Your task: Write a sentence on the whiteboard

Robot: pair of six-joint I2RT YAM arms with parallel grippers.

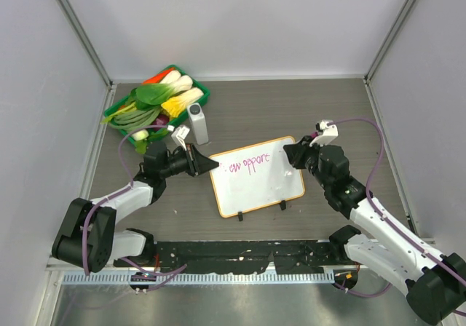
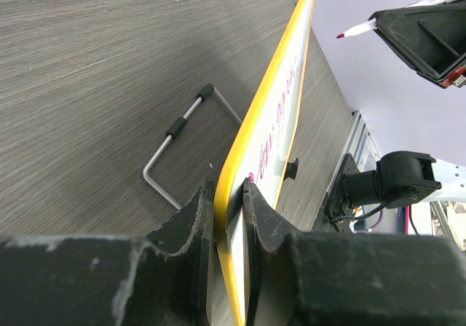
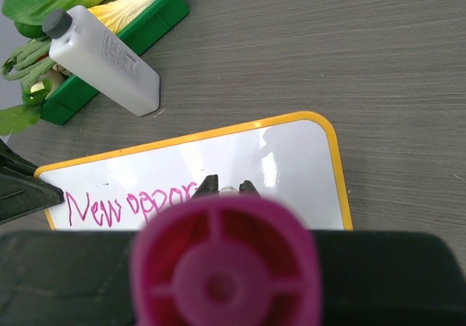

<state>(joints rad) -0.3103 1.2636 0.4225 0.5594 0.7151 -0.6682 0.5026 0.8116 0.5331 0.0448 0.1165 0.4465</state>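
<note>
The whiteboard (image 1: 262, 184), white with an orange frame, lies tilted at the table's middle. My left gripper (image 1: 210, 164) is shut on its left edge; in the left wrist view the fingers (image 2: 258, 217) pinch the frame either side. The sentence (image 1: 249, 165) reads "New oppor" in pink (image 3: 131, 204). My right gripper (image 1: 293, 153) is shut on a pink marker (image 3: 222, 268) just over the board's right part. The marker tip (image 2: 358, 29) hangs slightly off the surface. The marker's butt end hides the last letters in the right wrist view.
A green tray (image 1: 204, 93) of vegetables sits at the back left, with a white bottle (image 1: 198, 122) standing beside it. A bent wire stand (image 2: 182, 140) lies on the table behind the board. Two black clip feet (image 1: 282, 205) stick out from its near edge.
</note>
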